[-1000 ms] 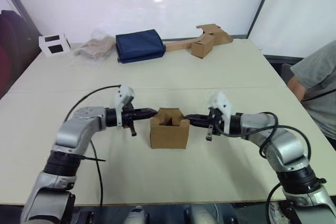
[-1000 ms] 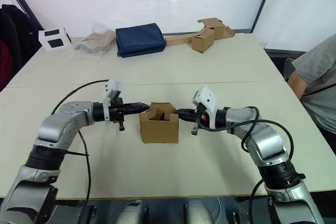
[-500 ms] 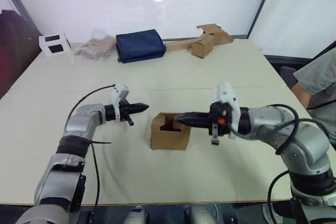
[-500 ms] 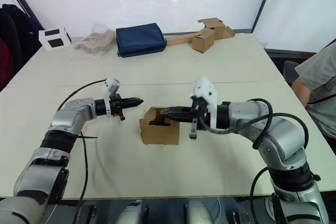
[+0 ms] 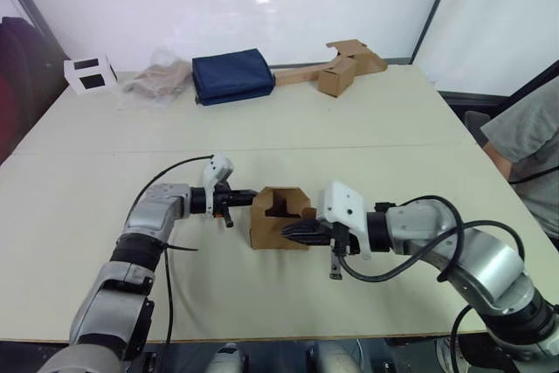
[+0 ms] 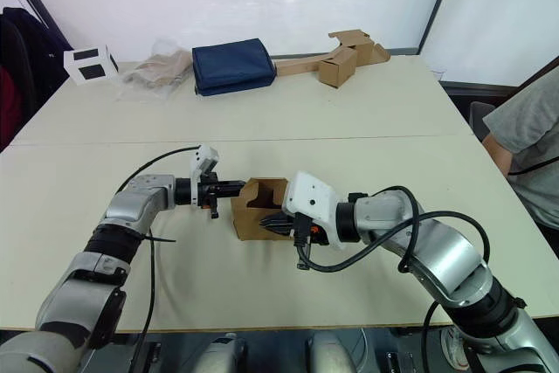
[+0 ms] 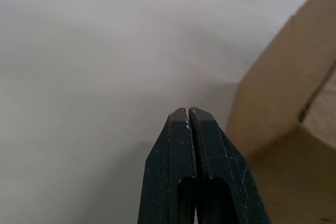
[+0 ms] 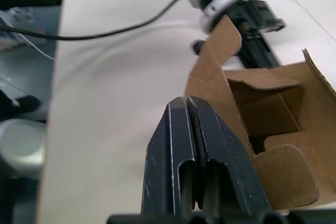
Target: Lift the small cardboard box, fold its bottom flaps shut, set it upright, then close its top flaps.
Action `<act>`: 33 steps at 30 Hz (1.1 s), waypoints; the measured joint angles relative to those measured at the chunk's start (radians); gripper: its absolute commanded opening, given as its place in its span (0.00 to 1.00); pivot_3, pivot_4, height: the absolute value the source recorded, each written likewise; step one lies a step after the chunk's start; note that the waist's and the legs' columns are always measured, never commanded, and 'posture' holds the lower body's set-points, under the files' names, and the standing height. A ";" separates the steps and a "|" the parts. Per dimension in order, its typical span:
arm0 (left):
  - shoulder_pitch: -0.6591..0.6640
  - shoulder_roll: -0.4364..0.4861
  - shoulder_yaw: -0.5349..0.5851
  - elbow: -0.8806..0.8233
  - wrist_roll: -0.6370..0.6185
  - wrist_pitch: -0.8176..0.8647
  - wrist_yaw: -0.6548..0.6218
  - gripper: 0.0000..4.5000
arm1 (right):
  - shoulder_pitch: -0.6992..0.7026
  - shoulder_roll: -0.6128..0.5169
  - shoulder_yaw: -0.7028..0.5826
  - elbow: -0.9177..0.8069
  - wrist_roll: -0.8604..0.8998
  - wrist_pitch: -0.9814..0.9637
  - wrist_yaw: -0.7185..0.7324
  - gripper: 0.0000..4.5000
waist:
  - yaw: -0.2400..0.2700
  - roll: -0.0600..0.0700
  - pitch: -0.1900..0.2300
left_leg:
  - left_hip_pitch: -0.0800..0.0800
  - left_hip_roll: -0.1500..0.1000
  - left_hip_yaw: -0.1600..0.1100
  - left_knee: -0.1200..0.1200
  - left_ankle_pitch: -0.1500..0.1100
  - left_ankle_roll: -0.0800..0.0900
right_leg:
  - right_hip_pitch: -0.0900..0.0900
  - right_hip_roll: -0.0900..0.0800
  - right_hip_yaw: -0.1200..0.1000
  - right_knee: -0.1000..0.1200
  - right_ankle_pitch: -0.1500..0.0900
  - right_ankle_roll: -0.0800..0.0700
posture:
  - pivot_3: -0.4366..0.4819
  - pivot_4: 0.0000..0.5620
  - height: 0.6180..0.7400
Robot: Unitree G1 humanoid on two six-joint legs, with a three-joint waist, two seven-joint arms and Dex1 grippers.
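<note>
- The right gripper (image 5: 291,230) sits nearest, low at the near-right corner of the small cardboard box (image 5: 281,217); its 2 black fingers are pressed together with nothing between them, tips against the box's near face.
- The small cardboard box stands upright near the middle of the table (image 5: 367,120), top open, flaps up; the right wrist view shows the hollow inside, with 1 flap standing tall.
- On the box's left, the left gripper (image 5: 247,195) points at the upper left side, jaws closed flat and empty, tip just beside the cardboard.
- At the right edge, a person's grey sleeve (image 5: 529,141).
- Far side: a white box with black squares (image 5: 90,73) at far left, a crumpled plastic bag (image 5: 158,79), a folded navy cloth (image 5: 233,75), a cardboard strip (image 5: 342,65), and other cardboard boxes at far right.
</note>
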 measured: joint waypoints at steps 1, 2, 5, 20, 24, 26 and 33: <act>0.008 0.000 0.000 -0.012 0.000 0.007 0.000 0.01 | 0.000 0.001 0.004 0.010 -0.010 -0.010 0.000 0.00 | 0.000 0.000 0.000 | 0.000 0.000 0.000 0.000 0.000 0.000 | 0.000 0.000 0.000 0.000 0.000 0.000 | 0.48 0.27 1.00; 0.016 0.001 0.000 -0.028 0.000 0.018 0.001 0.01 | -0.001 0.002 0.011 0.022 -0.025 -0.025 0.001 0.00 | 0.001 0.000 0.000 | 0.000 0.000 0.000 0.000 0.000 0.000 | 0.000 0.000 0.000 0.000 0.000 0.000 | 0.48 0.27 1.00; 0.023 0.008 0.001 -0.054 -0.001 0.032 0.003 0.01 | -0.008 0.012 0.022 0.050 -0.054 -0.045 0.003 0.00 | 0.001 0.000 0.000 | 0.000 0.000 0.000 0.000 0.000 0.000 | 0.000 0.000 0.000 0.000 0.000 0.000 | 0.48 0.27 1.00; 0.084 0.014 0.014 -0.143 -0.003 0.073 0.047 0.01 | -0.020 0.079 0.051 0.155 -0.134 -0.096 0.015 0.00 | 0.001 0.000 0.000 | 0.000 0.000 0.000 0.000 0.000 0.000 | 0.000 0.000 0.000 0.000 0.000 0.000 | 0.48 0.27 1.00; 0.082 0.019 0.037 -0.138 -0.003 0.070 0.076 0.01 | -0.017 0.090 0.052 0.168 -0.143 -0.102 0.016 0.00 | 0.000 0.000 0.000 | 0.000 0.000 0.000 0.000 0.000 0.000 | 0.000 0.000 0.000 0.000 0.000 0.000 | 0.48 0.27 1.00; 0.074 0.046 0.075 -0.133 -0.020 0.080 0.093 0.01 | -0.011 0.105 0.052 0.174 -0.143 -0.105 0.016 0.00 | -0.003 0.000 0.000 | 0.000 0.000 0.000 0.000 0.000 0.000 | -0.001 0.000 0.000 0.000 0.000 0.000 | 0.48 0.27 1.00; 0.142 0.224 0.146 -0.456 -0.183 0.291 0.025 0.01 | -0.001 0.125 0.051 0.212 -0.157 -0.135 0.020 0.00 | 0.000 0.000 0.000 | 0.000 0.000 0.000 -0.001 0.000 0.000 | 0.000 -0.001 0.000 0.000 0.000 0.000 | 0.48 0.27 1.00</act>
